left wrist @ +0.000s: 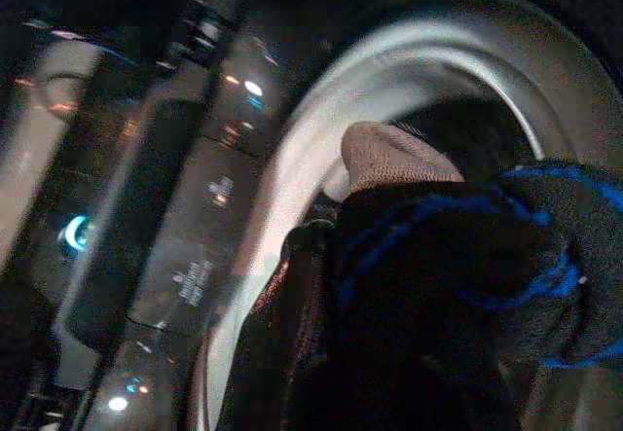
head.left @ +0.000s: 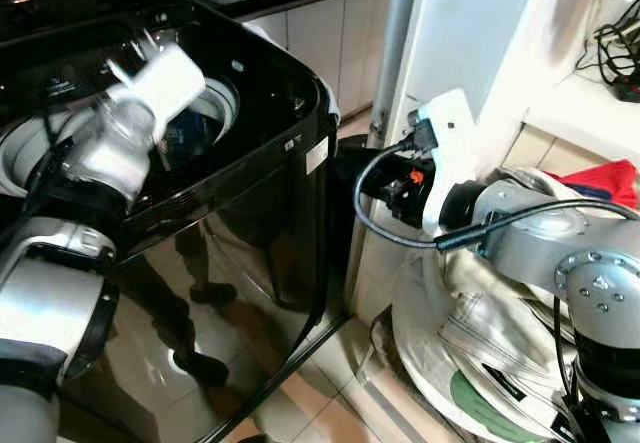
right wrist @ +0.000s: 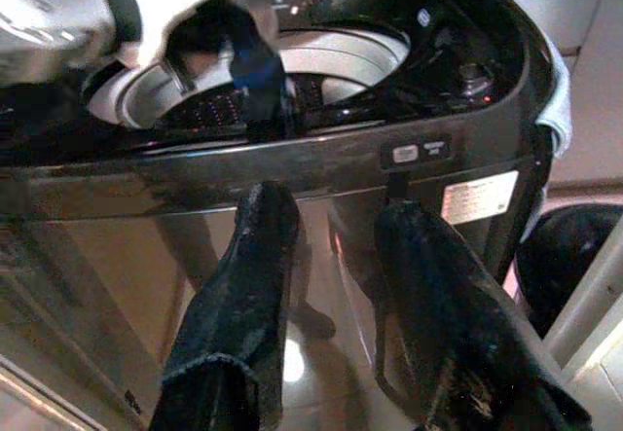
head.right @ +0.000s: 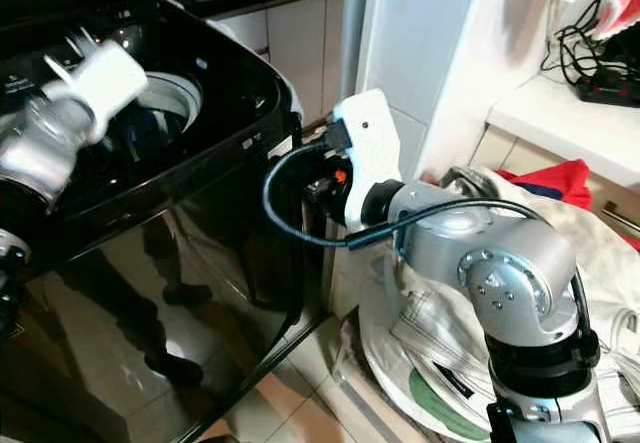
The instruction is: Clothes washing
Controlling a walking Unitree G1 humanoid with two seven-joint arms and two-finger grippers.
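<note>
Head views: a glossy black top-loading washing machine (head.left: 250, 193) stands open, its white round drum rim (head.right: 170, 93) showing. The left arm reaches over the opening, wrist held nearly level above the drum. The right arm is bent at the elbow and held level beside the machine's front corner. Below it sits a white laundry basket (head.right: 400, 363) of pale, creased cloth, with a red cloth (head.right: 560, 181) behind.

Left wrist view: dark and blurred. The left end effector (left wrist: 458, 295) is closed on a dark garment with blue stripes (left wrist: 506, 256), hanging over the drum; a beige knit piece (left wrist: 389, 154) lies past it.

Right wrist view: the right end effector (right wrist: 336, 305) is spread wide, holding nothing, pointing at the machine's shiny front panel.
</note>
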